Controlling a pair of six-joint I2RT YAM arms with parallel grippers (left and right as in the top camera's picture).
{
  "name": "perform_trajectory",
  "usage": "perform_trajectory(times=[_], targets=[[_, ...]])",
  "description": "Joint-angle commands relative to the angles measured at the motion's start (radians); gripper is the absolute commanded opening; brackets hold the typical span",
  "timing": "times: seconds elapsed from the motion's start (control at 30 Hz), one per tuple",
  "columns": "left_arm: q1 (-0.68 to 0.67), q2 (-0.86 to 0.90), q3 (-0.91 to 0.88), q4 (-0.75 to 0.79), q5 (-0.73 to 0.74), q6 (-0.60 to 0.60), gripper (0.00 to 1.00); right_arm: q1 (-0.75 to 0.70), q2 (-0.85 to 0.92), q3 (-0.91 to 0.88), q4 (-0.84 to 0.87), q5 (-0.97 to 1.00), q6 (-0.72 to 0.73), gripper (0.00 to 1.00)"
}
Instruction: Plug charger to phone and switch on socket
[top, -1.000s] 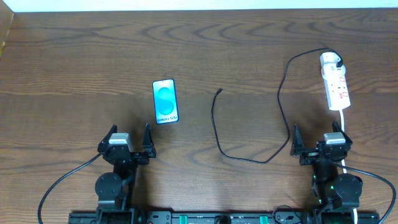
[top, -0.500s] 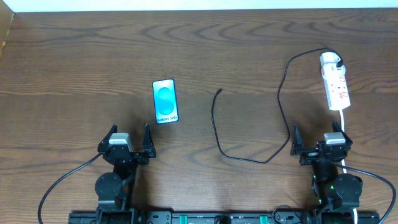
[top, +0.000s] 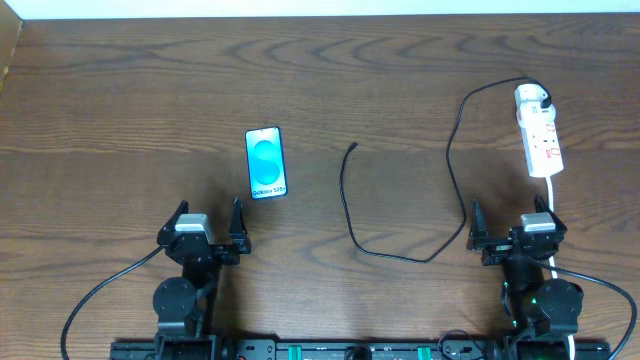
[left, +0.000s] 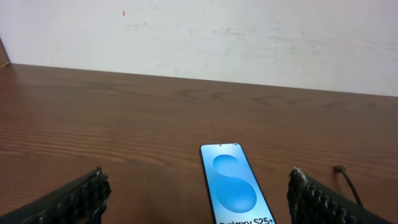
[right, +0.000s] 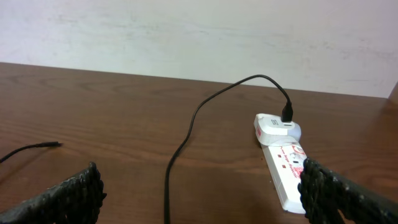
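Your two arms sat at the near edge of a dark wooden table (top: 120, 90), and neither gripper held anything. Your left gripper (top: 208, 214) had its fingers spread wide apart. The phone (top: 266, 163) lay flat just beyond it, screen up and bright blue, its long side running near to far. In the left wrist view it showed between the two fingertips but farther off, touching neither. Your right gripper (top: 507, 214) was also spread apart. The charger (top: 344, 200) trailed across the middle of the table. Its small plug tip (top: 353, 147) lay free to the right of the phone, well apart from it. From there the black cable curved nearward, swept right, then ran to the far right, where its white plug head (top: 531, 97) sat in the far end of the socket (top: 543, 143). The socket lay flat beyond the right gripper, with its white cord (top: 553, 192) running nearward past that gripper. Red switch marks (right: 287, 166) showed on its top, but you could not tell whether it was switched on.
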Motion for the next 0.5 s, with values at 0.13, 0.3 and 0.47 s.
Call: perform_trajectory(times=[0.13, 0.3, 0.47], targets=[[-0.005, -0.001, -0.015, -0.036, -0.001, -0.014, 0.93, 0.000, -0.004, -0.004, -0.002, 0.008, -0.008, 0.99], [-0.005, -0.001, -0.015, -0.018, -0.001, -0.013, 0.93, 0.000, -0.004, -0.004, -0.001, 0.008, -0.008, 0.99], [-0.005, 0.002, 0.010, 0.049, 0.000, -0.013, 0.93, 0.000, -0.004, -0.004, -0.002, 0.008, -0.008, 0.99]])
